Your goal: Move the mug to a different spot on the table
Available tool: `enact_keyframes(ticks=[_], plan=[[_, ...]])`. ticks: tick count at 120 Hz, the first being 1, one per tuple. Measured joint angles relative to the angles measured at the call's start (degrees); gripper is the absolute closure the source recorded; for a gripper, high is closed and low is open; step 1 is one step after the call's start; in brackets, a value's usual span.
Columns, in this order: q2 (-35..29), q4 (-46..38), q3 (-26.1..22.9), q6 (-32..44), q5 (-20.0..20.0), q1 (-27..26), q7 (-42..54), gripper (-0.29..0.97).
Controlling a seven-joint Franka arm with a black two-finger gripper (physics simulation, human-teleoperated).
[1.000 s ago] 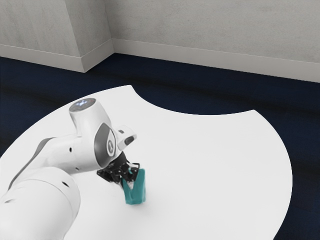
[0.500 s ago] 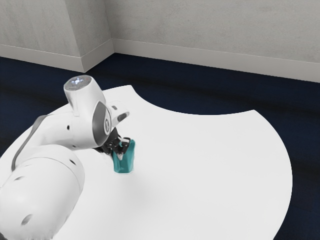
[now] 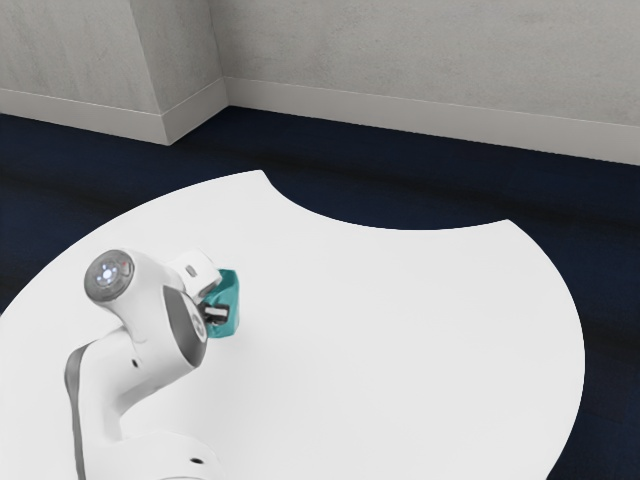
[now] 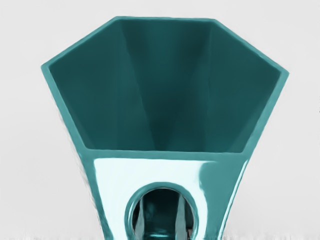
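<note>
The teal mug (image 3: 228, 300), hexagonal with a wide mouth, is at the left part of the white table (image 3: 400, 330), tilted a little. My gripper (image 3: 213, 312) is shut on it at its handle side, mostly hidden behind my white forearm. In the wrist view the mug (image 4: 165, 100) sits just under the hand, mouth open toward the camera. Its round handle hole (image 4: 162, 212) shows dark finger parts behind it. I cannot tell whether the mug's base touches the table.
The table's curved cut-out edge (image 3: 330, 215) lies behind the mug, with dark blue floor (image 3: 400, 160) beyond. My arm's base and elbow (image 3: 120, 380) fill the front left. White tabletop stretches toward the exterior view's right.
My arm has swung toward the exterior view's left and back, carrying the mug from the table's front middle to a spot farther left and farther back.
</note>
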Motion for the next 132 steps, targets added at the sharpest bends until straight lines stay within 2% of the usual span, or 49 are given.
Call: enact_keyframes(ticks=[10,20,54,86,108,132], plan=[[-1.0,-0.4,-2.1,-0.8,-4.0,-0.1,3.3,0.65],[-1.3,-0.5,-2.8,-1.3,-6.3,-0.1,6.2,0.65],[-2.0,-0.5,-3.3,-2.1,-10.2,0.0,13.9,0.65],[-2.9,-0.5,-5.4,-2.2,-15.5,0.6,19.6,0.65],[-3.0,-0.5,-6.3,-2.2,-17.4,0.8,22.5,0.3],[-2.9,-0.4,-7.1,-2.1,-18.4,1.4,24.7,0.12]])
